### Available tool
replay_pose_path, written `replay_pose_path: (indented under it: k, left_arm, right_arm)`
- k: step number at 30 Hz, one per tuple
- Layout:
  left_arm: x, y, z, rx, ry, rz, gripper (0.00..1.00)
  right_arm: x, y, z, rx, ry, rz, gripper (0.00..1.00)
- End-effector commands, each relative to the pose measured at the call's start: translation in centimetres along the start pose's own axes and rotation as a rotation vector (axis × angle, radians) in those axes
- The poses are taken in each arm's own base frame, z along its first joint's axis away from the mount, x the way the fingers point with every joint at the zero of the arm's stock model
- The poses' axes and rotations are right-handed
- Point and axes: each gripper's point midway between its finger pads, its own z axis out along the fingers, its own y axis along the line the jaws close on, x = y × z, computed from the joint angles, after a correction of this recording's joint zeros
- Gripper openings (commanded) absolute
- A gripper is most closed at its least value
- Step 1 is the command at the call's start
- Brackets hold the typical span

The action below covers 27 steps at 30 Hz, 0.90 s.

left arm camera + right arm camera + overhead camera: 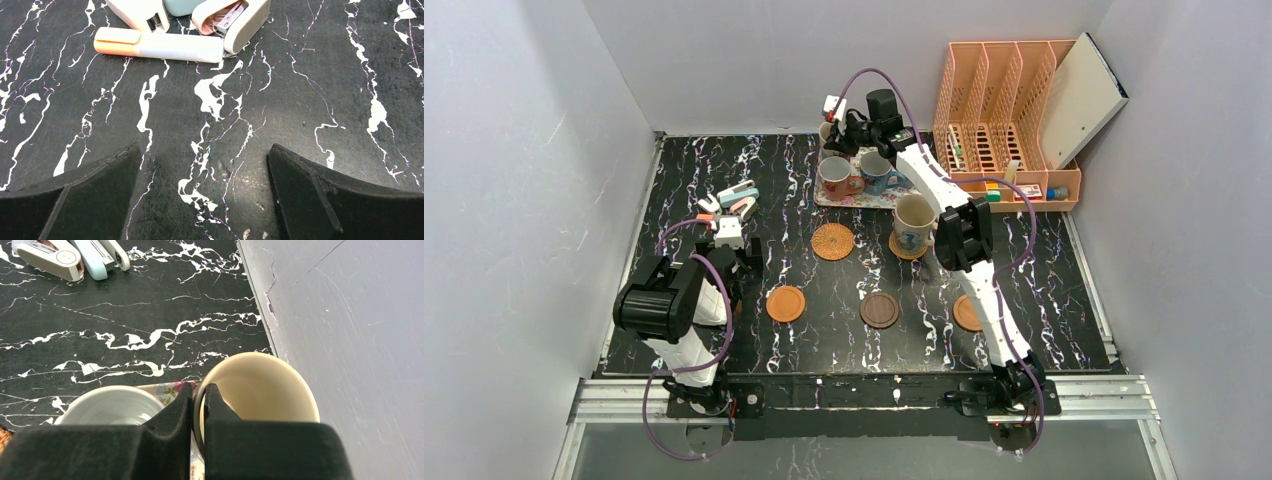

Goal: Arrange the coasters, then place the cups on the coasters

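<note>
My right gripper (pixel 200 390) is shut on the rim of a cream cup (pixel 260 390), one finger inside and one outside. This cup stands at the back of the floral tray (pixel 864 198), next to the rear wall. Beside it is a white cup (pixel 110 407) with a reddish handle (pixel 836 176) and a blue cup (pixel 876 172). Another cream cup (pixel 914 220) stands on a woven coaster (pixel 908 247). A second woven coaster (pixel 833 241), two orange-brown coasters (pixel 785 304) (pixel 965 314) and a dark brown coaster (pixel 879 310) lie bare. My left gripper (pixel 205 150) hangs open over bare table.
Staplers (pixel 736 197) and an orange-capped marker (pixel 160 45) lie just ahead of the left gripper. An orange file rack (pixel 1004 120) with small items stands at the back right. Grey walls enclose the table; the rear wall (pixel 350 315) is close to the held cup.
</note>
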Motion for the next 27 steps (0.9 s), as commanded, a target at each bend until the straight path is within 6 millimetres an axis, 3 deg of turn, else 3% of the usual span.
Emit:
replay_pose_path:
  k: [1, 13, 21, 27]
  left_arm:
    - [-0.9, 0.6, 0.4, -0.034, -0.027, -0.017, 0.98]
    - [-0.9, 0.6, 0.4, -0.034, -0.027, -0.016, 0.98]
    - [-0.9, 0.6, 0.4, -0.034, -0.027, -0.016, 0.98]
    - [-0.9, 0.6, 0.4, -0.034, -0.027, -0.017, 0.98]
  right_arm:
    - [-8.8, -4.1, -3.4, 0.142, -0.112, -0.15, 0.01]
    - [-17.4, -6.6, -7.4, 0.273, -0.229, -0.273, 0.01]
    - [-21.0, -7.6, -9.7, 0.34, -0.271, -0.331, 0.01]
    - [-25.0, -6.9, -11.9, 0.344, -0.328, -0.333, 0.01]
